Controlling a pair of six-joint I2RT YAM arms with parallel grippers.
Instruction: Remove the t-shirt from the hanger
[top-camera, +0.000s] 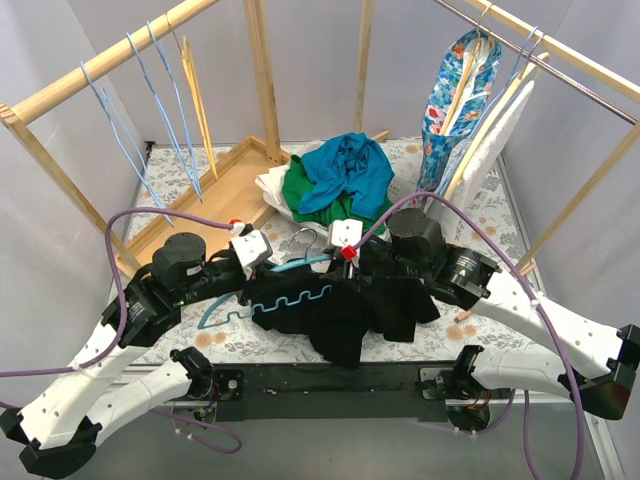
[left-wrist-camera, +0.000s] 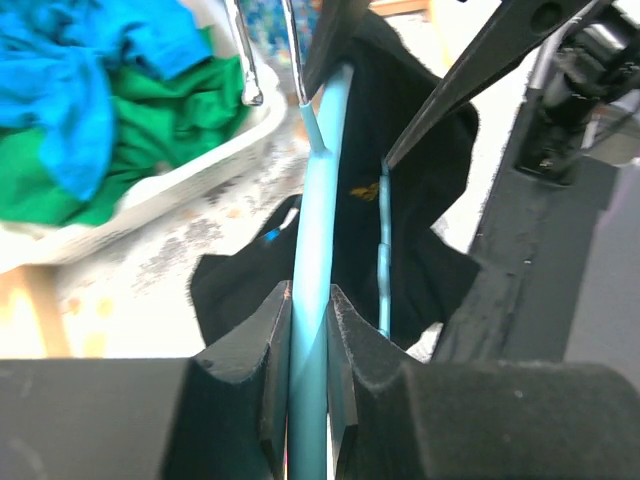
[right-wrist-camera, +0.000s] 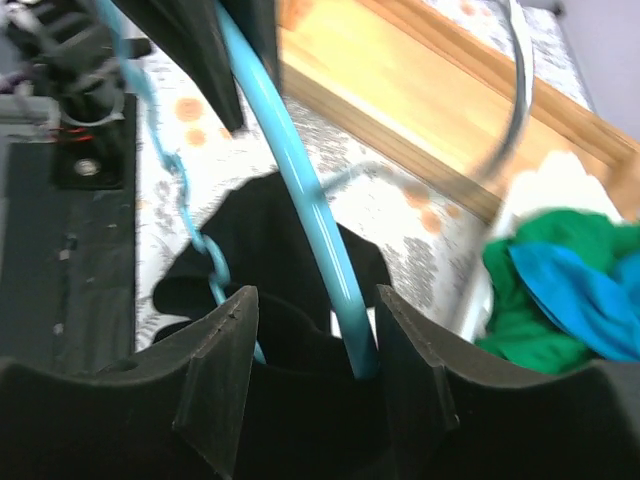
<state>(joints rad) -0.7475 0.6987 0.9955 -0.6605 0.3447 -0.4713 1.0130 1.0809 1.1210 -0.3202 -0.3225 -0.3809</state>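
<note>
So this is mid-strip: the black t-shirt (top-camera: 362, 315) is only half on the light-blue hanger (left-wrist-camera: 318, 200), bunched toward the right end and spilling onto the counter (top-camera: 250, 345) between the two arms. The left end of the hanger looks bare.

The left claw (left-wrist-camera: 310, 300) is clamped tight on the hanger's bar, acting as the anchor. The right claw (right-wrist-camera: 315, 300) is open, with its jaws standing either side of the bar and black cloth just under them. It's gripping nothing.

My read is that the next move is for the right claw to get a pinch of fabric only, not the bar, then drag it off the right end while the left holds firm. The risk is catching the hanger along with the cloth. The basket (top-camera: 275, 185) of clothes behind looks like the drop spot.
</note>
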